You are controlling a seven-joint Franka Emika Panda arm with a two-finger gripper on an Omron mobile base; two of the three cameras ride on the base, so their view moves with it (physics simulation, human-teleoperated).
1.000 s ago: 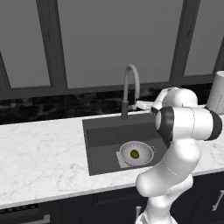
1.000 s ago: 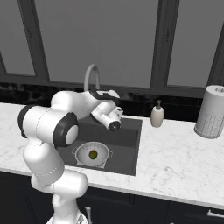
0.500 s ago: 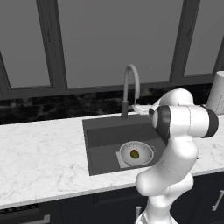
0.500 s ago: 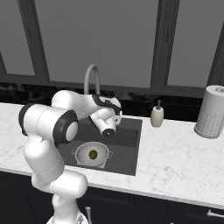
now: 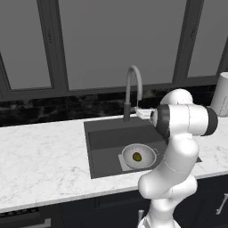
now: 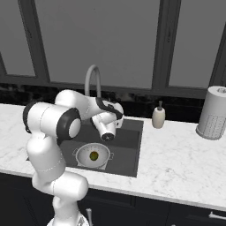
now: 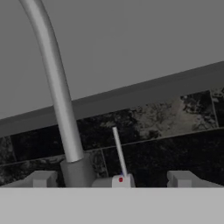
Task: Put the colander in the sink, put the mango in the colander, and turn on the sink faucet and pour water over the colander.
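The white-grey colander [image 5: 139, 156] sits in the dark sink [image 5: 107, 142] over the drain plate, with the yellow-green mango [image 5: 137, 156] inside it. Both show again from the right: colander [image 6: 93, 155], mango [image 6: 93, 155]. The grey gooseneck faucet [image 5: 132, 89] rises behind the basin; no water runs from it. My gripper [image 5: 143, 113] hovers just right of the faucet's base. In the hand view my gripper [image 7: 113, 179] is open, its fingertips [image 7: 43, 178] wide apart, and the thin lever [image 7: 119, 151] stands between them beside the faucet [image 7: 57, 87] pipe.
A soap dispenser [image 6: 158, 117] stands on the counter right of the sink [image 6: 130, 132]. A paper towel roll [image 6: 215, 112] is at the far right. Dark backsplash and window panes close off the back. White marble counter stretches to both sides.
My hand has shifted slightly left and lower, closer to the faucet's base. The colander and mango have not moved.
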